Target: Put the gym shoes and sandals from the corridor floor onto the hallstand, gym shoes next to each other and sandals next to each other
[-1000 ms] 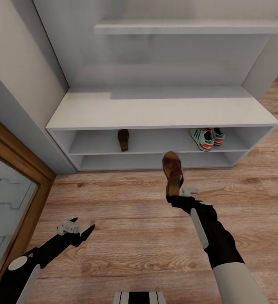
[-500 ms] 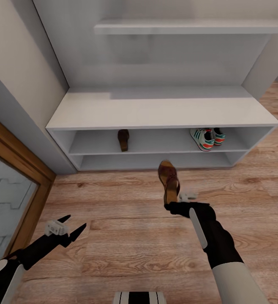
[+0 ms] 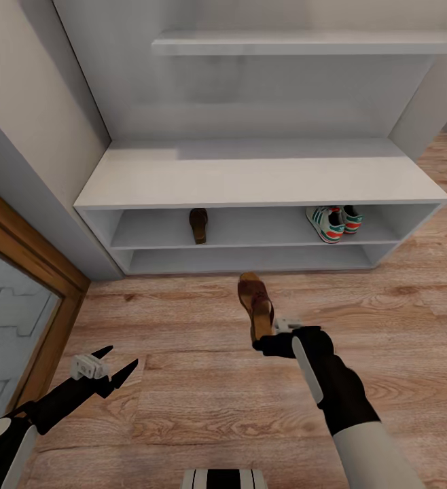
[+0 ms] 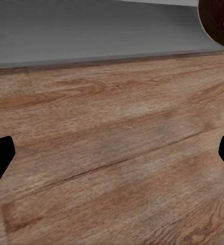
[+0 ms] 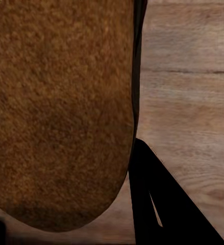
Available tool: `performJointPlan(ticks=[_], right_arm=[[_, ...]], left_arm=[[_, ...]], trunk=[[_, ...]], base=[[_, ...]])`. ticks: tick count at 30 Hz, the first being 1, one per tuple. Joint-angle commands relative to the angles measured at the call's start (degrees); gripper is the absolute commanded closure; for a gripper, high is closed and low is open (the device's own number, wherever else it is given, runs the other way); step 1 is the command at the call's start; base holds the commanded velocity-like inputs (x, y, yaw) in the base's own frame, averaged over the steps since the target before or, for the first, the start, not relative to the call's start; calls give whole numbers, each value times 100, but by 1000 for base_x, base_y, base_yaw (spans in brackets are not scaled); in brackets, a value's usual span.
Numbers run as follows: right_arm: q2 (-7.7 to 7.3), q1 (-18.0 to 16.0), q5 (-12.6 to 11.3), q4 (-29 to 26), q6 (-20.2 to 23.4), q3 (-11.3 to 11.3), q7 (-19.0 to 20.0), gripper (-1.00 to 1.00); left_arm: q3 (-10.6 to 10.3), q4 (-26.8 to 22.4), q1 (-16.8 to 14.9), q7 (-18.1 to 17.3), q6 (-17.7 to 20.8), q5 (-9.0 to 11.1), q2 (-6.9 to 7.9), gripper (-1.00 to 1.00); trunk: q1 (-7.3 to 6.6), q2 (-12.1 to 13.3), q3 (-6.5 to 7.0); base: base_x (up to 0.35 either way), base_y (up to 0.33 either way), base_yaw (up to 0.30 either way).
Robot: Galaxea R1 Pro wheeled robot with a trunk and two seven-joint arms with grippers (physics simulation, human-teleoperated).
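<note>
Head view: our right gripper [image 3: 270, 334] is clamped on the heel end of a sandal [image 3: 255, 305], its long axis running straight out from the fingertips toward the hallstand [image 3: 257, 178]. The other sandal [image 3: 198, 224] sits on the upper open shelf, ahead of those fingertips and off to their left, so we judge the coming move must carry the held one forward and leftward to lie beside it. The two gym shoes [image 3: 333, 223] stand touching, side by side, on the same shelf, well off to the fingers' right. Our left gripper [image 3: 112, 365] hangs with its jaws parted and nothing between them, over the corridor floor [image 3: 183, 401], farther from the shelf. The right arm is plainly the nearer one.
</note>
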Motion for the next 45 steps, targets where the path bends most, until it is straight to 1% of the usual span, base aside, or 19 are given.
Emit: performJointPlan(ticks=[1, 3, 6, 14, 19, 31, 40, 45], right_arm=[[19, -2, 26, 0, 22, 46, -3, 100], [73, -2, 24, 0, 96, 103, -2, 100], [113, -12, 23, 0, 136, 129, -2, 100], [161, -75, 18, 2, 169, 155, -9, 100], [163, -175, 22, 0, 177, 156, -11, 100], [154, -202, 31, -15, 174, 156, -11, 100], [149, -202, 31, -25, 175, 156, -11, 100], [149, -202, 31, -55, 174, 156, -11, 100]], left_arm=[[-1, 0, 0, 0, 0, 0, 0, -100], [-2, 0, 0, 0, 0, 0, -1, -100], [-3, 0, 0, 0, 0, 0, 0, -100], [-2, 0, 0, 0, 0, 0, 0, -100], [-3, 0, 0, 0, 0, 0, 0, -100], [6, 0, 0, 3, 0, 0, -3, -100], [10, 4, 0, 5, 0, -5, -9, -100], [20, 7, 3, -1, -6, -1, -9, -100]], trunk=[[0, 0, 0], [0, 0, 0], [0, 0, 0], [0, 0, 0], [0, 0, 0], [0, 0, 0], [0, 0, 0], [0, 0, 0]], base=[[0, 0, 0], [0, 0, 0], [0, 0, 0], [0, 0, 0], [0, 0, 0], [9, 0, 0], [264, 0, 0], [83, 0, 0]])
